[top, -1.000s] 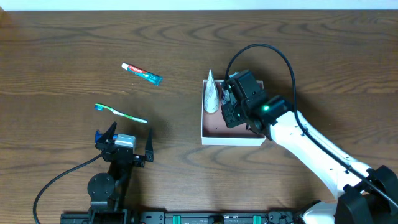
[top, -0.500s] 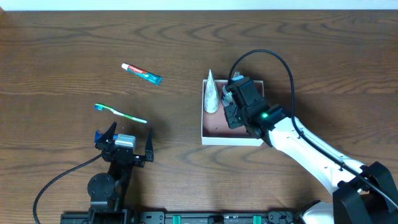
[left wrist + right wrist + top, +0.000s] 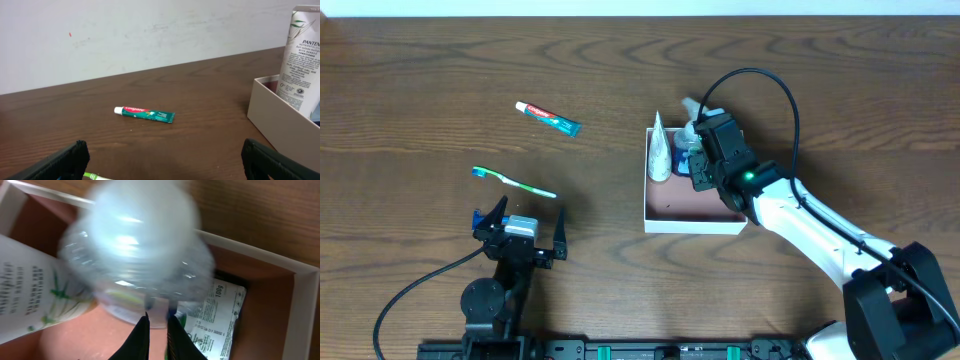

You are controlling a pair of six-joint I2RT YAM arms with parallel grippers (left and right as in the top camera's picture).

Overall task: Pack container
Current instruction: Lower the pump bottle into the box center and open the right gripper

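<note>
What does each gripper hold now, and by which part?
The left gripper holds nothing. The right gripper is nearly closed at the edge of a blurred clear bottle over the container; a hold cannot be told.

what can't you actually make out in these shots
- Clear bottle: right wrist view, motion-blurred. Its label is unreadable, and it's unclear whether the right gripper touches it.
- Container: overhead view, much of its inside is hidden by the right arm.
- Toothbrush: left wrist view, cut off by the bottom edge.
- White tube: left wrist view, cut off by the right edge.
</note>
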